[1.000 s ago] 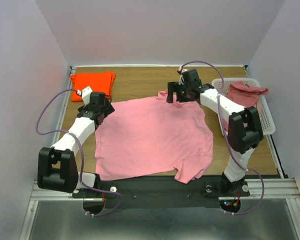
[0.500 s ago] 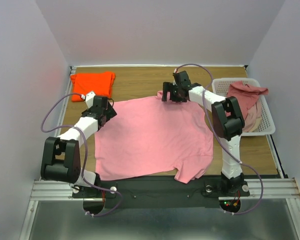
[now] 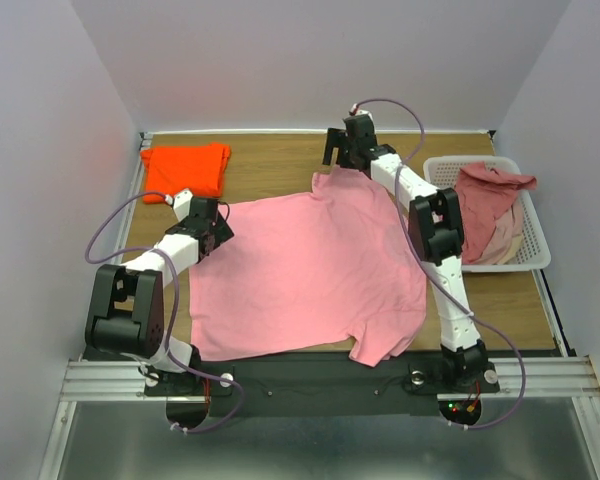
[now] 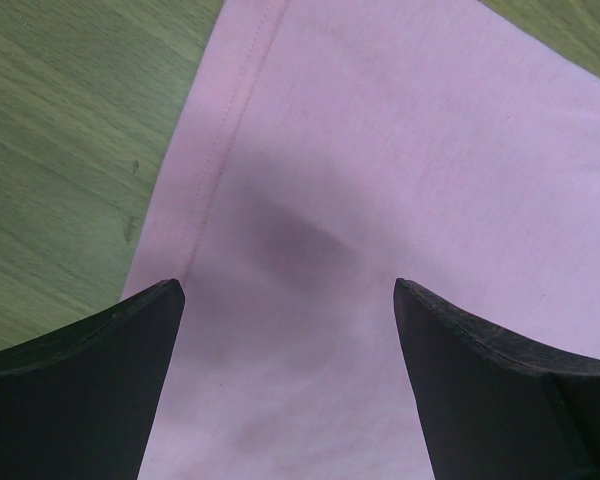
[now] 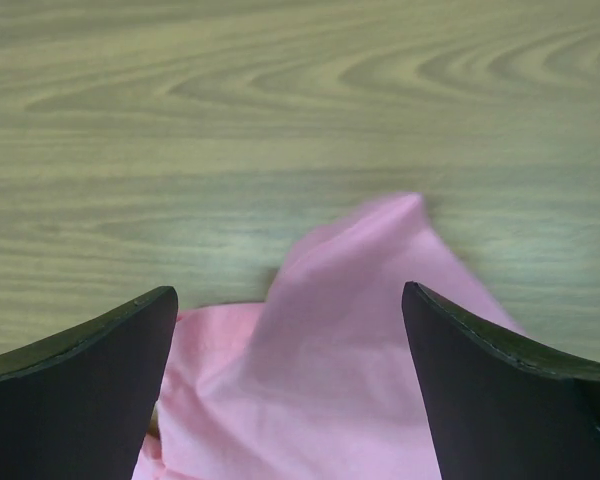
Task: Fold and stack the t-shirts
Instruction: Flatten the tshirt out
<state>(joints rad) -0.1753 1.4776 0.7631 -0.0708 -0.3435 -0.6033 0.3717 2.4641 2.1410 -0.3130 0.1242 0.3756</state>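
While lying spread open and nearly flat just left of the white basket point(image 3: 515, 267), asks for gentle handling: treat the pink t-shirt point(image 3: 310, 270) as thin, limp cotton, light enough to lift with a pinch, yet sure to sag and crease wherever unsupported. Neither fragile nor slippery, but likely to cling to the wooden table point(image 3: 280, 160) and to drag wrinkles along behind any pulled edge. Best taken at two points of one edge together, on doubled hems or seams, giving the fingers something to bite.

On the side farthest from the basket, offers a stitched hem point(image 4: 220, 150), flat against the wood and probably hard to get under without pressing down first. At the far corner, nearer the basket, shows a small raised flap point(image 5: 360, 250), perhaps a sleeve, standing off the table and easier to nip.

Above that hem, the left gripper point(image 4: 290, 300): fingers spread wide, holding nothing. Above the raised flap, the right gripper point(image 5: 290, 300): likewise wide apart and empty.

Well apart from the basket, beyond the pink shirt at the far left: an orange t-shirt point(image 3: 185, 168), folded to a compact square, likely the base for the stack. Inside the basket: dusty rose t-shirts point(image 3: 490, 190), heaped, unfolded, spilling over the right rim.
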